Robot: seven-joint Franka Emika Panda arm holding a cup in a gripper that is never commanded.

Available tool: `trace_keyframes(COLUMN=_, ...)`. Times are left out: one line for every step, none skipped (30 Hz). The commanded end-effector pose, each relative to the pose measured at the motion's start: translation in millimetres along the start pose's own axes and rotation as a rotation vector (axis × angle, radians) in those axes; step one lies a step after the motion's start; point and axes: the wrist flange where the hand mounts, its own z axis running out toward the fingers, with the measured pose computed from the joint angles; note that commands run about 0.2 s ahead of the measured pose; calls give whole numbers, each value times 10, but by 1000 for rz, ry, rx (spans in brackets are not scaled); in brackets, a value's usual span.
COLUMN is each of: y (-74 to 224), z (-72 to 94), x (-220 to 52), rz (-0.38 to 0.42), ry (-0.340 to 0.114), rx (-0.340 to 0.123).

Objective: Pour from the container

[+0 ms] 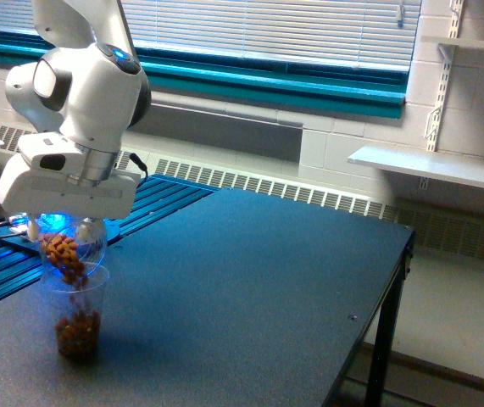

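At the exterior view's left, my gripper point(59, 227) is shut on the container point(74, 248), a small clear plastic cup tilted steeply with its mouth down. Brown nut-like pieces point(73, 264) stream out of it into a taller clear cup point(76, 309) standing directly underneath on the dark table point(250, 280). The lower cup holds a pile of brown pieces point(77, 331) at its bottom. My white wrist hides most of the fingers, and blue light glows around the container.
A blue slatted surface point(144, 199) lies behind the cups at the exterior view's left. The table's right edge point(398, 271) drops to the floor. A radiator runs along the wall under the window blinds, and a white shelf point(432, 165) hangs at the right.
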Motion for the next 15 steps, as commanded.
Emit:
trace_keyframes(y=-87, z=-29, x=-1, rz=-33, ry=4, rx=5)
trace_keyframes(y=-93, z=-28, x=-4, rz=-34, ry=4, rx=5)
trace_keyframes(y=-101, z=-30, x=-5, rz=-35, ry=3, rx=6)
trace_keyframes(y=-108, z=-33, x=-6, rz=-37, ry=3, rx=7)
trace_keyframes(y=-110, z=-29, x=-8, rz=-39, ry=3, rx=5)
trace_keyframes(y=-114, z=-27, x=-13, rz=-41, ry=3, rx=5)
trace_keyframes(y=-120, z=-29, x=-17, rz=-43, ry=1, rx=7)
trace_keyframes(y=-125, z=-31, x=-21, rz=-44, ry=0, rx=8)
trace_keyframes(y=-126, z=-33, x=-23, rz=-45, ry=0, rx=8)
trace_keyframes(y=-130, z=-33, x=-28, rz=-47, ry=-1, rx=9)
trace_keyframes(y=-132, z=-34, x=-34, rz=-48, ry=-2, rx=10)
trace_keyframes(y=-132, z=-34, x=-40, rz=-50, ry=-3, rx=10)
trace_keyframes(y=-130, z=-34, x=-42, rz=-50, ry=-3, rx=10)
trace_keyframes(y=-128, z=-34, x=-44, rz=-50, ry=-3, rx=10)
trace_keyframes(y=-125, z=-35, x=-45, rz=-50, ry=-3, rx=10)
